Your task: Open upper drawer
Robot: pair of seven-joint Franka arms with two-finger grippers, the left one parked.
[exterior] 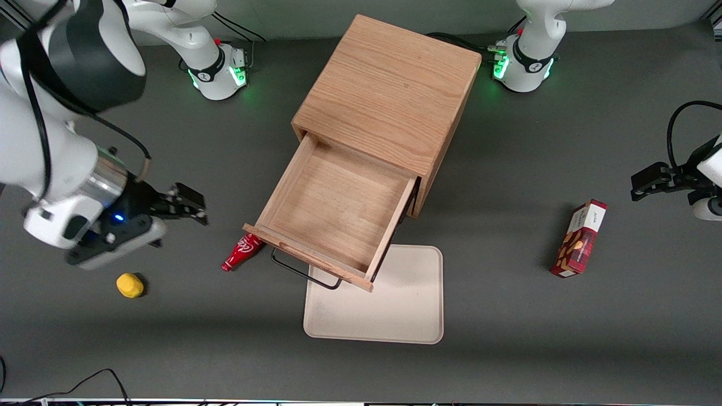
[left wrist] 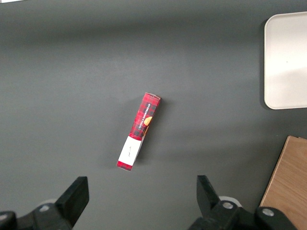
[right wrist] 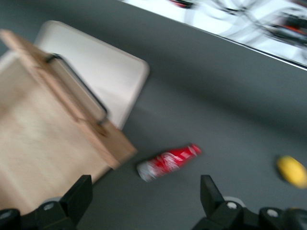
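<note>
The oak cabinet stands mid-table. Its upper drawer is pulled far out and its inside is bare; its black wire handle hangs over the tray. The drawer and handle also show in the right wrist view. The lower drawer is hidden under it. My right gripper is open and holds nothing. It hovers above the table toward the working arm's end, apart from the drawer. Its fingers are spread wide.
A red cola bottle lies beside the drawer's front corner, also in the right wrist view. A yellow lemon lies nearer the front camera. A beige tray lies under the drawer front. A red snack box lies toward the parked arm's end.
</note>
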